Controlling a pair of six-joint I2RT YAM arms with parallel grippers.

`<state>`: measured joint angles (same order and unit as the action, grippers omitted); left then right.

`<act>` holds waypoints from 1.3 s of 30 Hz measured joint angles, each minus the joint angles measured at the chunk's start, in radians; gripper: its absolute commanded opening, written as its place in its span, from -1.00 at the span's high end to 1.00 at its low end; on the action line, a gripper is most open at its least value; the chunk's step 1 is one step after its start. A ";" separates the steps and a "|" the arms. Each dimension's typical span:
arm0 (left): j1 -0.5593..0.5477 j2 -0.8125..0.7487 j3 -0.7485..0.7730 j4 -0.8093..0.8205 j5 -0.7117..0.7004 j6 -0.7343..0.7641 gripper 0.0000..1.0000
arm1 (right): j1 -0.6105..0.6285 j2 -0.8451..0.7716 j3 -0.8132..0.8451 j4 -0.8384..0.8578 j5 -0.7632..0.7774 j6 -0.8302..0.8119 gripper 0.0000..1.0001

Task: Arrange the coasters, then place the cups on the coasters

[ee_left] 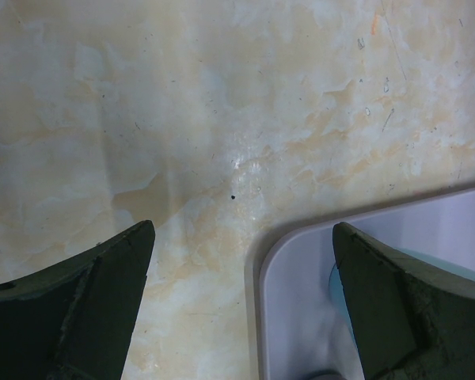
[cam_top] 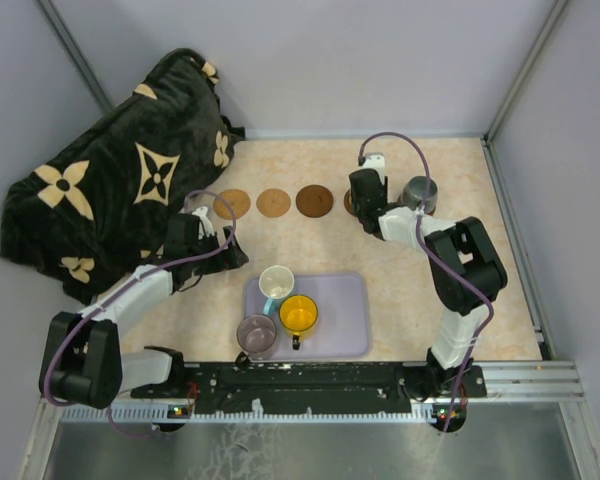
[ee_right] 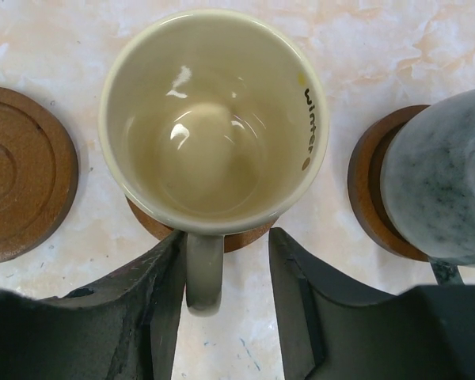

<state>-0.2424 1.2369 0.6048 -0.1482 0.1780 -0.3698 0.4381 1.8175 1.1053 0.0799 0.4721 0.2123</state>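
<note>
A cream cup stands on a dark brown coaster. My right gripper is open astride its handle: the left finger touches the handle and the right finger stands clear of it. To the right, a dark grey-green cup sits on another brown coaster. Three bare coasters line up to the left. The white cup, yellow cup and purple-grey cup stand on the lavender tray. My left gripper hangs open and empty over the tabletop beside the tray's corner.
A black blanket with tan flower shapes is heaped at the back left, close to the left arm. Grey walls enclose the table on three sides. A metal rail runs along the near edge.
</note>
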 measured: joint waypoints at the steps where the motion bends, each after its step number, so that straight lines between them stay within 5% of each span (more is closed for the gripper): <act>1: 0.000 0.000 0.000 0.000 0.000 0.000 -0.99 | 0.000 0.000 0.002 0.000 0.000 0.000 0.09; 24: 0.000 -0.002 0.000 0.000 0.000 -0.004 -0.99 | 0.005 -0.029 0.000 0.000 0.006 -0.002 0.09; 39: 0.000 -0.013 0.000 -0.001 0.000 -0.019 -0.99 | 0.016 -0.065 -0.047 0.002 0.007 -0.001 0.32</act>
<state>-0.2424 1.2236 0.6044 -0.1490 0.1780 -0.3893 0.4541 1.7527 1.0580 0.0818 0.4789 0.2111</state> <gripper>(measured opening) 0.997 0.344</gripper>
